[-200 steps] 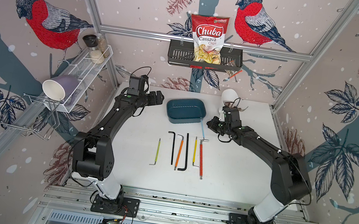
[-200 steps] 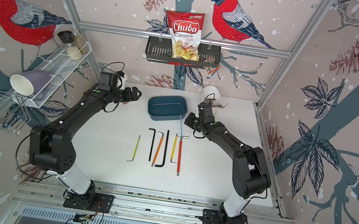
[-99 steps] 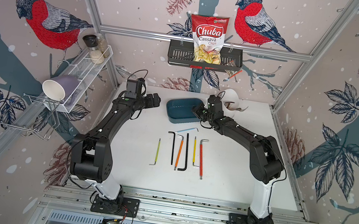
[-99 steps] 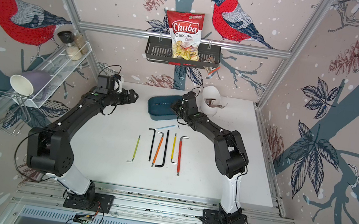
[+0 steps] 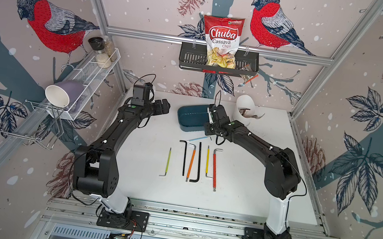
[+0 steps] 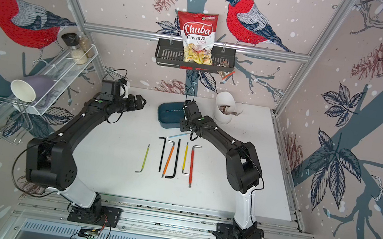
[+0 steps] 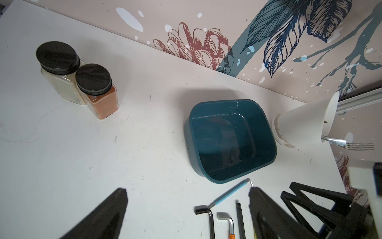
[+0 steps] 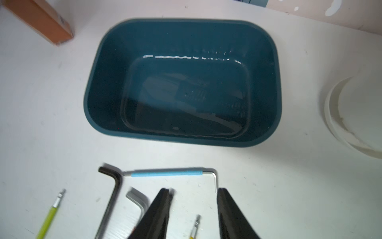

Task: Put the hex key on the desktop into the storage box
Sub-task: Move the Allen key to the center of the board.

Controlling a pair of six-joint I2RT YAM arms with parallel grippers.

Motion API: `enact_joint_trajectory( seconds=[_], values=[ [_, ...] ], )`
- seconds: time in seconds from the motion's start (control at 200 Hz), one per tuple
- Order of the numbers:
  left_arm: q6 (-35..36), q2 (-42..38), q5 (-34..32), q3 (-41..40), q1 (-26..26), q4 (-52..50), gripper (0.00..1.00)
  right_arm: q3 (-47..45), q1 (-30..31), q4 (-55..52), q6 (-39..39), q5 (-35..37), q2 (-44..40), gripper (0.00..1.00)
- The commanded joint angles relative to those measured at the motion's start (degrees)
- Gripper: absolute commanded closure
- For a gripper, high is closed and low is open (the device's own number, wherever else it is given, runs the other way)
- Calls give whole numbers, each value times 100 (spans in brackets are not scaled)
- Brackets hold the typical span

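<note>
Likely light, stiff and slick, the blue hex key (image 8: 165,172) lies on the desktop (image 8: 51,103) at lower centre, just outside the box (image 8: 186,27), best pinched mid-sleeve; the right gripper (image 8: 194,191) hangs half-open, the left gripper (image 7: 188,189) wide, both empty.

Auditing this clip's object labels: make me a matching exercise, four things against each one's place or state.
Things: 1 light blue hex key; 2 storage box; 3 fork; 4 chips bag.
States: a in the black wall basket; b empty; c lying on the desktop beside the box; d poking out of the white cup.
Pairs: 1-c, 2-b, 3-d, 4-a.
</note>
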Motion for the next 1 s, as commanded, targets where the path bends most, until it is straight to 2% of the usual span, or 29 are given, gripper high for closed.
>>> enact_joint_trajectory(
  seconds=[0.0, 0.095, 0.55, 0.795, 0.995],
  values=[
    [31, 5, 36, -8, 11, 112, 5, 24, 16, -424, -1106, 97, 147, 57],
    [37, 25, 5, -10, 11, 116, 5, 39, 46, -362, -1406, -78, 316, 56],
    [55, 88, -50, -40, 10, 97, 5, 318, 78, -51, -2084, 314, 1066, 52],
    [70, 87, -76, -39, 7, 70, 5, 378, 23, 82, -2209, 12, 1288, 52],
    [86, 58, -107, -36, 8, 64, 5, 319, -80, 125, -2176, -527, 1401, 52]
  ],
)
